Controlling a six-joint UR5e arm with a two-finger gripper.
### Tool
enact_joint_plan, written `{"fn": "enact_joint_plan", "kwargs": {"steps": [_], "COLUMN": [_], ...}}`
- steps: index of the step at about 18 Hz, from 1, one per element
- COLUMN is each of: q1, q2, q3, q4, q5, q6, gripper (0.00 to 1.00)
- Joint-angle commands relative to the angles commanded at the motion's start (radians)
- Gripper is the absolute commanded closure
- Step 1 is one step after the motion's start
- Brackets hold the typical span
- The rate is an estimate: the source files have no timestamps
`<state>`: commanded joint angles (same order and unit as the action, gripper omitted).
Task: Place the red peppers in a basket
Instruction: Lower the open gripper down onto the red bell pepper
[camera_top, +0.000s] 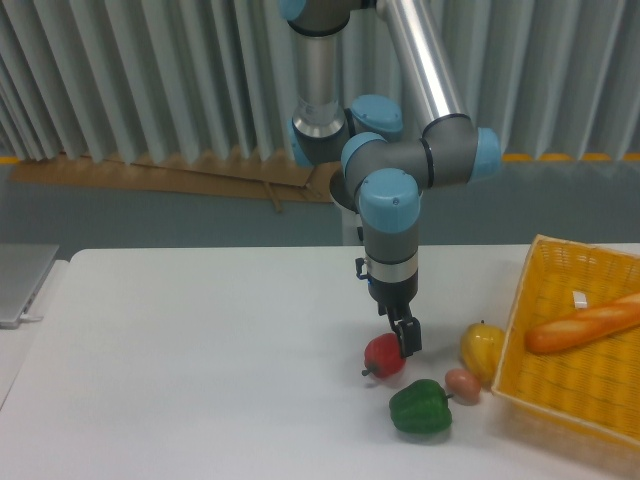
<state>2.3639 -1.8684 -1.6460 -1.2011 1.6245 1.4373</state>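
The red pepper (383, 358) lies on the white table, its dark stem pointing left. My gripper (406, 337) hangs from the arm with its dark fingers (409, 336) down at the pepper's upper right edge, overlapping it in this view. I see the fingers edge-on as one dark shape, so no gap between them shows. The yellow basket (520, 330) stands at the right edge of the table, to the right of the pepper.
A green pepper (420, 408) lies just in front and right of the red one. A yellow pepper (481, 346) and a small brownish item (462, 383) rest against the basket's left wall. A bread loaf (585, 325) lies inside the basket. A laptop (20, 280) sits far left.
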Motion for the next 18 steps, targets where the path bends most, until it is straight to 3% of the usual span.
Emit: {"fn": "enact_joint_plan", "kwargs": {"steps": [13, 16, 18], "q1": [-0.005, -0.008, -0.021], "q2": [-0.012, -0.049, -0.075], "q3": [-0.028, -0.055, -0.035], "q4": [-0.008, 0.005, 0.006], "q5": [0.006, 0.017, 0.021], "q6": [-0.012, -0.064, -0.093], "gripper": [0.0, 0.0, 0.0]}}
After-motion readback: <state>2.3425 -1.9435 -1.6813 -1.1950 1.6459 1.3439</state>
